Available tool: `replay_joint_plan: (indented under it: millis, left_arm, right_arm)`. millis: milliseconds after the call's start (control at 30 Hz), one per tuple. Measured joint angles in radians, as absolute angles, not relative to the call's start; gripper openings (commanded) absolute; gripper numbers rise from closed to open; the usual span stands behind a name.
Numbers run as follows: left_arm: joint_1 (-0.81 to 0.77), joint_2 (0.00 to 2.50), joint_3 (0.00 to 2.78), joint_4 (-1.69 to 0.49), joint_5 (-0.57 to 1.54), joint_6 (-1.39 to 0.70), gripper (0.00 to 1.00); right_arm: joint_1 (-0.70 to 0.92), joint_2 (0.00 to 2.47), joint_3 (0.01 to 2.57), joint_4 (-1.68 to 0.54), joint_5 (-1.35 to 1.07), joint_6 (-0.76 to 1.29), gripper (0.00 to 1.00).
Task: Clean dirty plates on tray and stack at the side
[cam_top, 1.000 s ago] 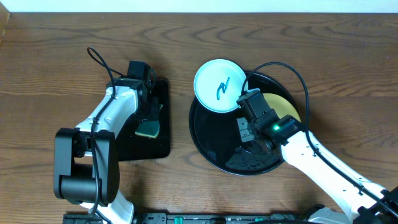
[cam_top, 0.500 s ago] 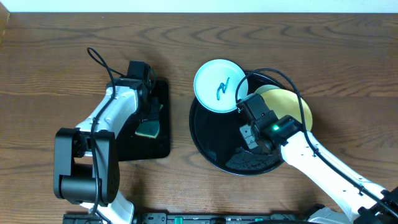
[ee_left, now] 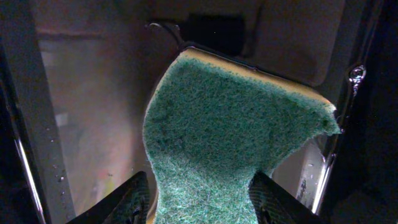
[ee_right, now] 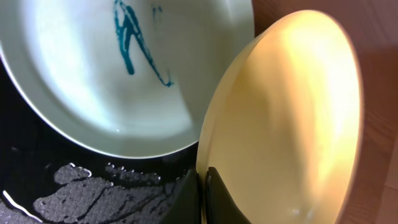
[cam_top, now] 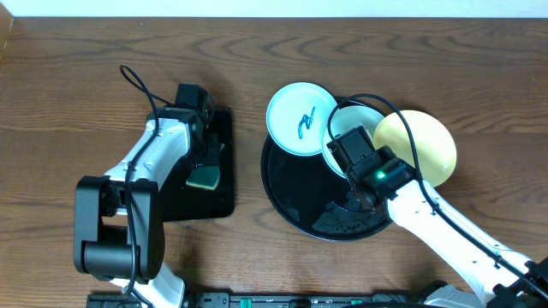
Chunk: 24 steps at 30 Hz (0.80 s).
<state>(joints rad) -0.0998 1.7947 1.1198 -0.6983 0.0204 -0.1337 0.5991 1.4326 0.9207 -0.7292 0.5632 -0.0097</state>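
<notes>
Pale yellow plate (cam_top: 424,145); black tray (cam_top: 287,188); green sponge (ee_left: 230,143)

Left arm (cam_top: 154,158): white moulded link shells between black joint housings, a bulky black base joint (cam_top: 107,231) and a thin black cable (cam_top: 137,83) looping off the wrist end. Its left gripper (ee_left: 202,199) has two black, rounded fingers (ee_left: 134,200). Right arm (cam_top: 445,229): the same white shell, a blocky black wrist housing (cam_top: 360,158) with one small green indicator light (cam_top: 378,177), a long arcing black lead (cam_top: 409,111), and a right gripper (ee_right: 203,186) with narrow dark fingertips (ee_right: 214,196).
</notes>
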Motion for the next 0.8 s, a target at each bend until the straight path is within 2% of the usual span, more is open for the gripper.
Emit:
replay_joint_plan:
  millis: [133, 467, 600, 800]
  left_arm:
    - [-0.100, 1.795, 1.120, -0.699, 0.020, -0.134, 0.55]
    - [-0.100, 1.795, 1.120, -0.699, 0.020, -0.134, 0.55]
    - [-0.100, 1.795, 1.120, -0.699, 0.020, -0.134, 0.55]
    - [-0.100, 1.795, 1.120, -0.699, 0.020, -0.134, 0.55]
  right_arm:
    - [0.599, 1.433, 0.921, -0.725, 0.579, 0.031, 0.01]
    - [0.577, 1.433, 0.921, -0.720, 0.484, 0.281, 0.01]
    - [0.527, 1.433, 0.921, -0.720, 0.467, 0.316, 0.01]
    - [0.359, 1.433, 0.921, -0.714, 0.456, 0.362, 0.01]
